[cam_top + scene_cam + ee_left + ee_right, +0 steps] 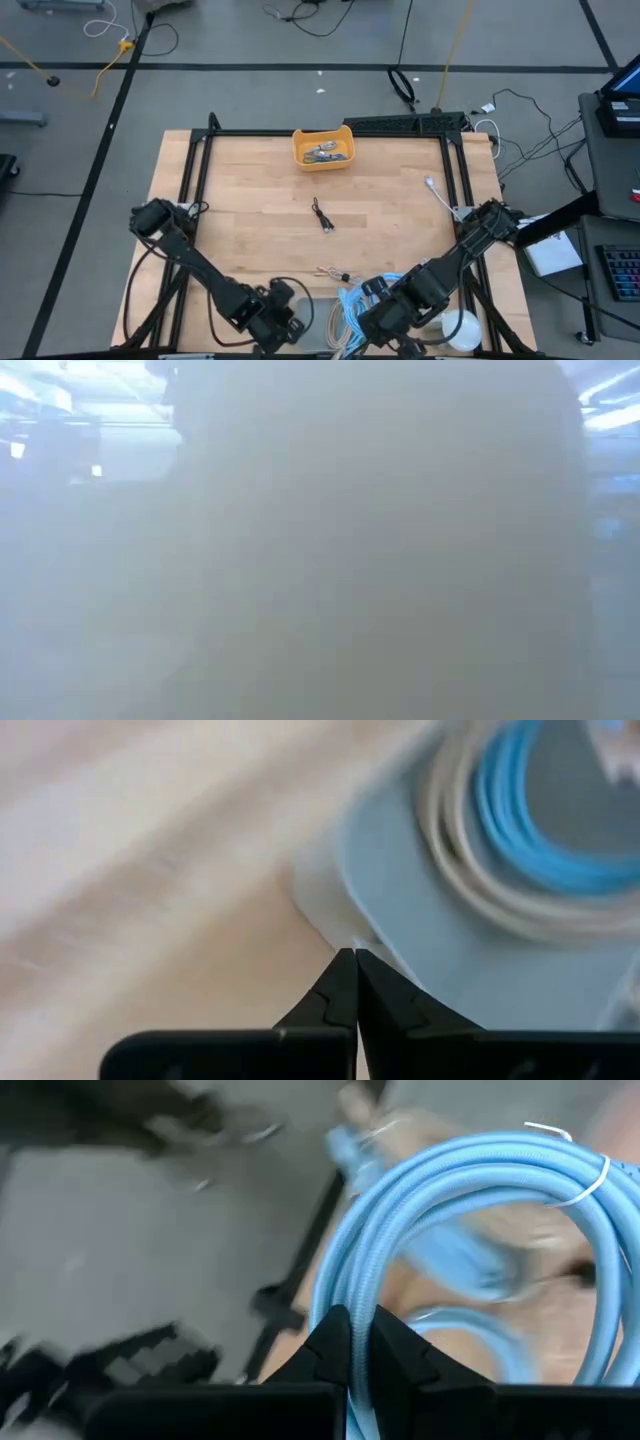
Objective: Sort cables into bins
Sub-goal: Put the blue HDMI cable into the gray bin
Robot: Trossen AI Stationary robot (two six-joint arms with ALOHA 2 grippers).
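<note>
Orange tray [322, 148], far across the worktop [260, 230] from both tools: small cables inside. Right tool [352, 1330]: pinching light-blue coiled cable [470, 1170]. Left tool [355, 965]: pressed together, empty, at grey tray [470, 970] holding beige coil [480, 890] and blue coil [530, 830].

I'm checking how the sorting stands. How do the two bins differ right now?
The orange bin sits at the table's far edge, away from both arms; the grey bin sits at the near edge between the grippers. The orange bin holds small thin cables; the grey bin holds coiled blue and beige cables. Both are small rectangular trays.
</note>
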